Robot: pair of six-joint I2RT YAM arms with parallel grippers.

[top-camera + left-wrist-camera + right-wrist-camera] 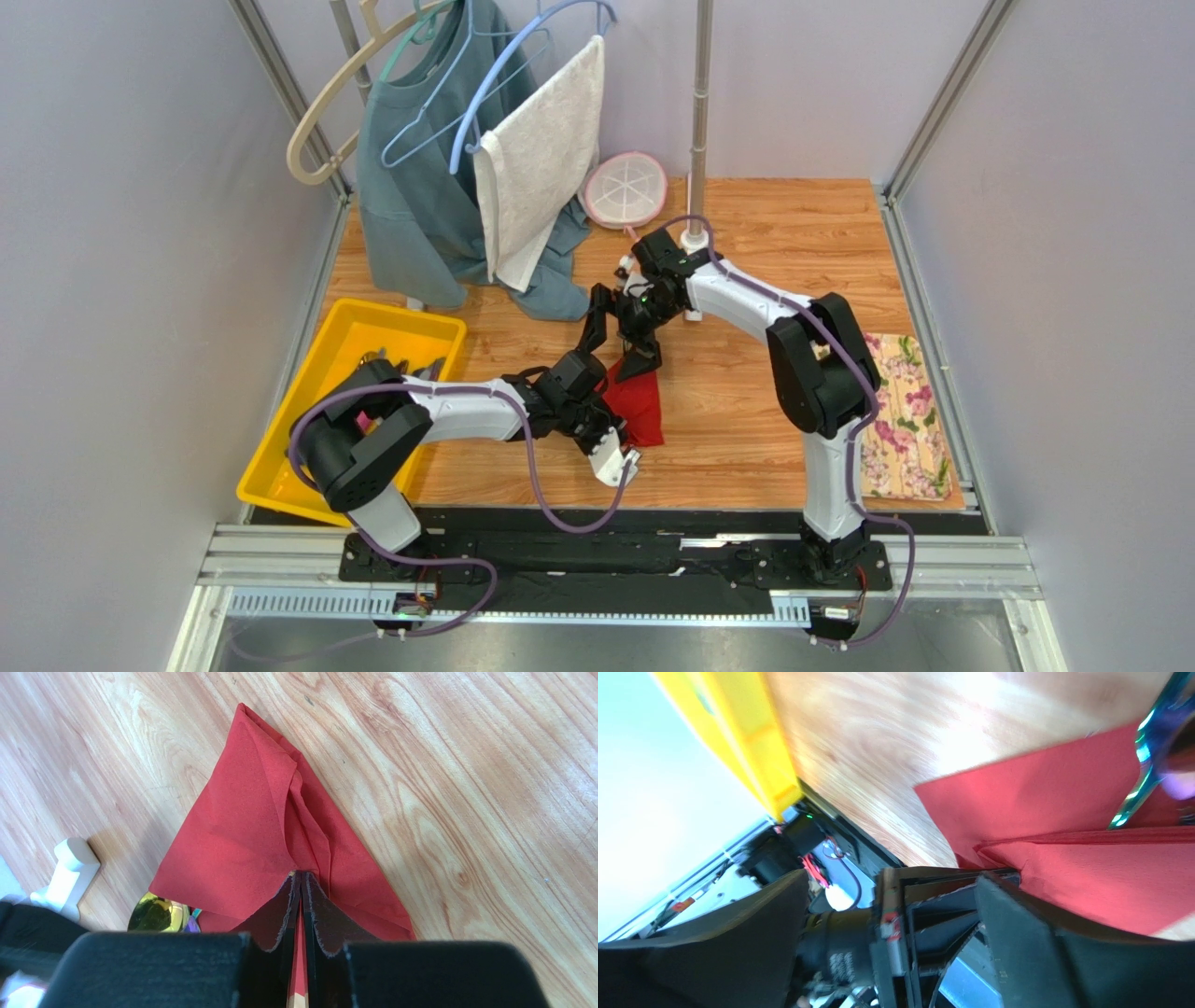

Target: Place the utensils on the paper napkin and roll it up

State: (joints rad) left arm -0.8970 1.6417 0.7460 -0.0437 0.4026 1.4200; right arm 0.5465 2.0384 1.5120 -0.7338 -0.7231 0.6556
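Wood-grain table (716, 420) between lilac walls (112, 280)

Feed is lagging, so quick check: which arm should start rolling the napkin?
Left. The left pincer is shut on the red paper napkin at its edge, with the gold spoon peeking out from under it. The right pincer stands open by the far end, holding nothing.

We find the paper napkin (643, 406) lying mid-bench (758, 448), with the left gripper (300, 878) at its near side and the right gripper (638, 343) behind it. A bin (302, 420) sits far left, a cloth (905, 420) lies at the right edge, and hung clothes (421, 182) stand at the back.
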